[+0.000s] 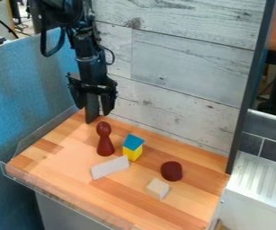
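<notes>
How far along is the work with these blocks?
Apparently done: the blue block sits on the yellow block. In hand: unclear; the pincer hangs by the back corner. Possibly left: the red skittle, white bar, pale block and dark red lump, all unstacked.

A dark red, pawn-shaped piece (105,143) stands upright on the left, far part of the wooden surface, its rounded head above a narrow neck and a widening base. Just to its right is a blue-and-yellow block (132,147), upright, blue above and yellow below. Nearer, a pale, flat-sided oblong block (110,168) lies slanted, its right end near the yellow part. Farther right are a dark red, rounded piece (171,171) and, nearer, a small cream block (157,188) with flat faces, well apart from the pawn-shaped piece.
</notes>
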Motion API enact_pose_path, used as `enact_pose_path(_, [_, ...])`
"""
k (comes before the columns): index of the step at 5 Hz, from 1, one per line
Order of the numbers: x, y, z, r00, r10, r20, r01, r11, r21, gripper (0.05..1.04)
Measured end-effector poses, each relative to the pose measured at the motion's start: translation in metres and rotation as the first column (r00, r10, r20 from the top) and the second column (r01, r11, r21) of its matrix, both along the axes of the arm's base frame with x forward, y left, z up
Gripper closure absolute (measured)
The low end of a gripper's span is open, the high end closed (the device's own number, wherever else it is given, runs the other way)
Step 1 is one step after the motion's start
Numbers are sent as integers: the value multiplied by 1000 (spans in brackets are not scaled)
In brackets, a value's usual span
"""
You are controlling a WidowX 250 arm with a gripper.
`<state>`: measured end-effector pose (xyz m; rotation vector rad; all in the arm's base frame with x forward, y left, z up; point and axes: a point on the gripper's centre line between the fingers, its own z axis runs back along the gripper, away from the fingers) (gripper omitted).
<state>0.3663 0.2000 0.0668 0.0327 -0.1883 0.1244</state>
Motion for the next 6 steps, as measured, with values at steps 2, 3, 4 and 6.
enact_pose_path(2, [4, -7, -40, 997, 20, -76, -20, 1000, 5, 83])
enact_pose_path(3, [17, -15, -51, 996, 31, -81, -29, 999, 28, 83])
enact_pose_path(4, [26, -16, -67, 995, 50, -86, -45, 998, 50, 83])
enact_pose_path(6, [47, -25, -77, 991, 68, -112, -62, 997, 50, 411])
